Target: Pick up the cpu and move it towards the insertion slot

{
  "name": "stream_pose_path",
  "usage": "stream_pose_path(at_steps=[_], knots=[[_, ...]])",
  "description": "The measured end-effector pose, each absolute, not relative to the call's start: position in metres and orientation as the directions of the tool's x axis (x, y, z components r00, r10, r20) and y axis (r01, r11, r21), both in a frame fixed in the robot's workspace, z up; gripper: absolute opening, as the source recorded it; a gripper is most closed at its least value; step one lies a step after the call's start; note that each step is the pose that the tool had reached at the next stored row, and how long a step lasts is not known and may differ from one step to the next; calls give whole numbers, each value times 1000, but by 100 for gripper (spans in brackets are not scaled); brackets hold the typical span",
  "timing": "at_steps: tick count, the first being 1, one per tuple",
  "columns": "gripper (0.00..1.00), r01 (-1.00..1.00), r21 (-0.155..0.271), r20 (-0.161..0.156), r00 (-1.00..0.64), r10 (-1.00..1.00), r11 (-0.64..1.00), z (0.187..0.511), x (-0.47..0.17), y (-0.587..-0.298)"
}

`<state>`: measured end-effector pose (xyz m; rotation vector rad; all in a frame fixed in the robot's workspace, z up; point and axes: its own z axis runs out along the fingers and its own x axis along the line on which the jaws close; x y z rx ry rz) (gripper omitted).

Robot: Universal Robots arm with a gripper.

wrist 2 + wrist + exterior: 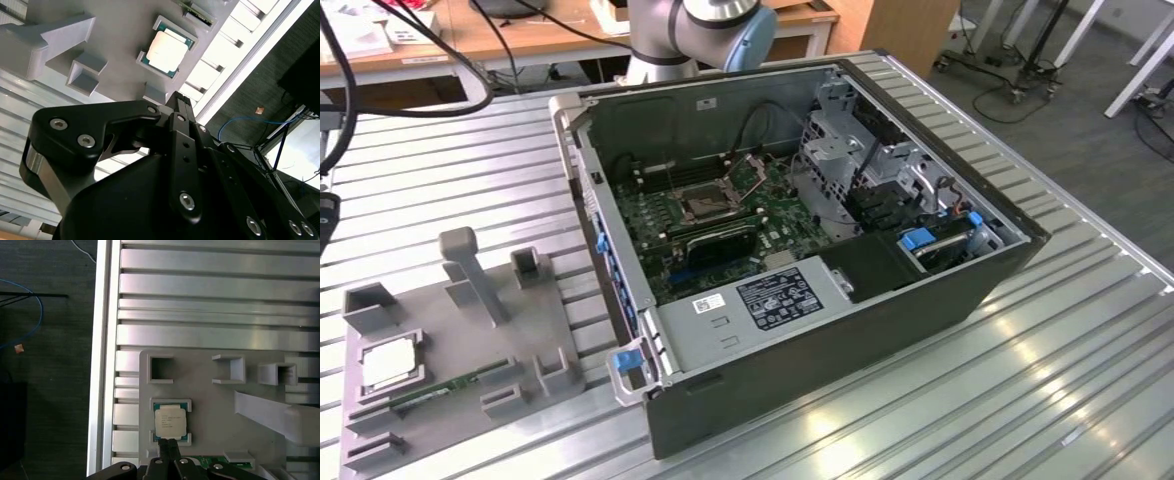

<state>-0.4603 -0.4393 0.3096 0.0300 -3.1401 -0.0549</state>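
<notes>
First wrist view: claw (168, 441) pressed together near cpu (170, 421), green memory stick (198, 460) alongside.

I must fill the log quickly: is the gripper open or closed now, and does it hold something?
Gripper: closed, holding nothing; the cpu lies in its grey holder, next to the fingertips.

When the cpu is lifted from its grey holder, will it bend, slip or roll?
The cpu is a thin flat square, so probably stiff and light. Its shiny top may be slippery. It lies flat in the holder, so rolling seems unlikely.
</notes>
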Motion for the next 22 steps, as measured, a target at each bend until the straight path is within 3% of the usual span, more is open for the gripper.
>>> stream_pose_path(at_steps=[22], knots=[[11,-19,35,1,-1000,-19,999,299,-460,-439]])
